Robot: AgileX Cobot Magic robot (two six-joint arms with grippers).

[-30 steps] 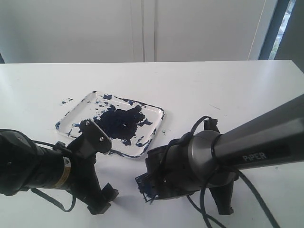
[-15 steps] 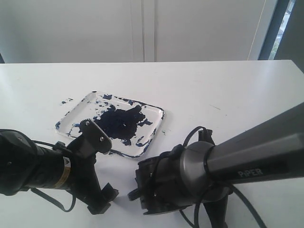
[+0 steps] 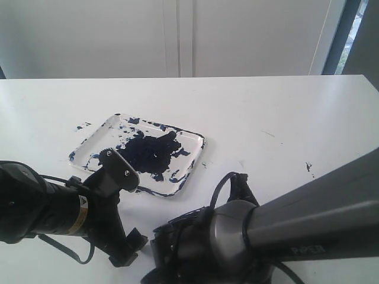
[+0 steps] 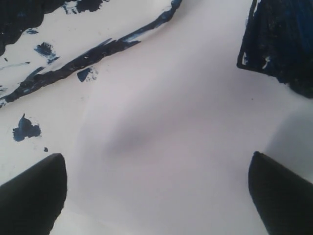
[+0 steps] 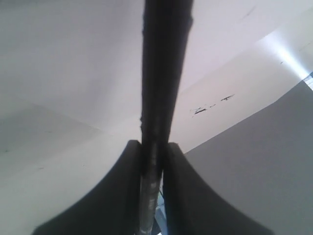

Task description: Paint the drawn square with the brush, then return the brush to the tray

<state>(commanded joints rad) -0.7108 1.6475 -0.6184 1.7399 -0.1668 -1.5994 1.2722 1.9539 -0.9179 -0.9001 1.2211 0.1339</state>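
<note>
The tray (image 3: 190, 158), white and smeared with a blue-black blotch, lies left of the table's middle; its paint-edged rim (image 4: 88, 56) also shows in the left wrist view. The drawn square (image 4: 279, 41), scribbled dark blue, shows only in the left wrist view; in the exterior view the right arm (image 3: 237, 242) covers it. My right gripper (image 5: 153, 156) is shut on the brush (image 5: 164, 73), whose black handle runs straight out between the fingers; the tip is hidden. My left gripper (image 4: 156, 196) is open over bare table between tray and square, low at the front left (image 3: 127, 251).
Stray paint specks mark the table at the right (image 3: 308, 167) and beside the tray's far left corner (image 3: 83, 126). The white table runs back to a white wall. Both arms crowd the front edge.
The right arm has swung down and to the left along the front edge, now covering the blue square that showed before. The left arm has not moved.
</note>
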